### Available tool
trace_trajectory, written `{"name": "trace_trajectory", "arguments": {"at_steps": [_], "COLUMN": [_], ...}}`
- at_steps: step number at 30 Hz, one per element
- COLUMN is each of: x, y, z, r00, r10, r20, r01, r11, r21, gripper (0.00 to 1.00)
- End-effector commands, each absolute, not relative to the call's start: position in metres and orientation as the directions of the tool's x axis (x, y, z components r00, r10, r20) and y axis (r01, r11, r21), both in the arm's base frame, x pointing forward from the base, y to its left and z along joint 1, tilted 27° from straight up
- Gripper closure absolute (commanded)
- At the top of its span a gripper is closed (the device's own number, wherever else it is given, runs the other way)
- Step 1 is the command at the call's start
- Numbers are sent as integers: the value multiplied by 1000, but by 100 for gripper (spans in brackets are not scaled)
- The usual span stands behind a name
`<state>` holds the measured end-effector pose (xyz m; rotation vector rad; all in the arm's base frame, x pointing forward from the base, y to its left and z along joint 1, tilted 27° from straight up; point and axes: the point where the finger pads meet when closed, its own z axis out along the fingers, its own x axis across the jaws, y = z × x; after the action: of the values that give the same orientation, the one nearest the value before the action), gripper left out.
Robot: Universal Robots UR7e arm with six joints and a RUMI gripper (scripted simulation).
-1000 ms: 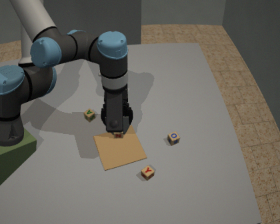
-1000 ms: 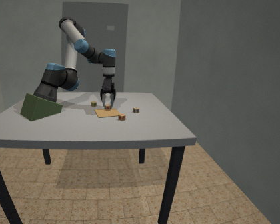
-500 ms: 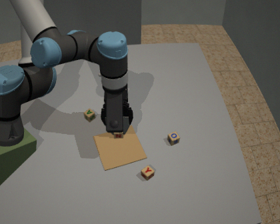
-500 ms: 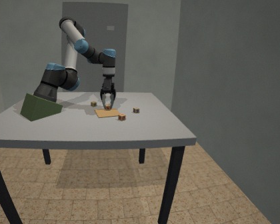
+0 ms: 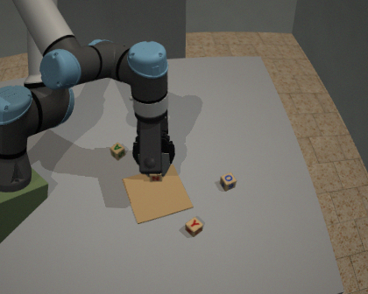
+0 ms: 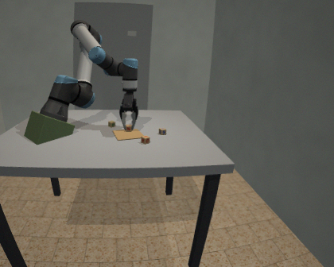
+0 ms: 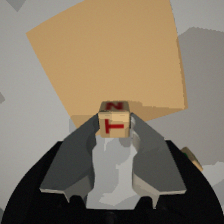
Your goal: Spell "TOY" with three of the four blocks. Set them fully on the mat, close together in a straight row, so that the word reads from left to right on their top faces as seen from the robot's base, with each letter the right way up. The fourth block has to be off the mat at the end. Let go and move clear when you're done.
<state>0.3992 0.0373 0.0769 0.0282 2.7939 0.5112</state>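
Observation:
My gripper (image 5: 156, 174) (image 6: 129, 125) (image 7: 115, 114) is shut on the T block (image 5: 156, 178) (image 6: 129, 128) (image 7: 114, 125), at the mat's back edge. The wrist view shows its red T on its side and a red N on an adjoining face. Whether it touches the mat is unclear. The orange mat (image 5: 159, 202) (image 6: 126, 136) (image 7: 115, 55) lies slightly turned. A block with a red Y (image 5: 194, 226) (image 6: 145, 140) lies off its front right corner. A block with a blue O (image 5: 228, 180) (image 6: 162, 131) lies to its right.
A block with a green letter (image 5: 117, 150) (image 6: 112, 124) (image 7: 192, 159) lies off the mat, behind its left side; the wrist view shows only part of it. A green wedge-shaped stand (image 5: 18, 210) (image 6: 48, 131) is under the arm's base at the left.

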Motion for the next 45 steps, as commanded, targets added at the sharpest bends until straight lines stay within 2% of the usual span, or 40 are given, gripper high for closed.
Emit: {"name": "trace_trajectory", "arguments": {"at_steps": [1, 8, 12, 14, 15, 20, 21, 45], "x": [399, 399, 399, 399, 399, 399, 399, 394], "y": [37, 37, 37, 37, 37, 37, 37, 31], "z": [77, 77, 77, 77, 77, 77, 77, 94], "r00": [-955, -955, -955, -955, -955, -955, -955, -955], "r10": [72, 72, 72, 72, 72, 72, 72, 72], "r20": [-289, -289, -289, -289, -289, -289, -289, -289], "r01": [-34, -34, -34, -34, -34, -34, -34, -34], "r11": [937, 937, 937, 937, 937, 937, 937, 937], "r21": [349, 349, 349, 349, 349, 349, 349, 349], "gripper": [91, 91, 84, 84, 80, 76, 72, 72]}}
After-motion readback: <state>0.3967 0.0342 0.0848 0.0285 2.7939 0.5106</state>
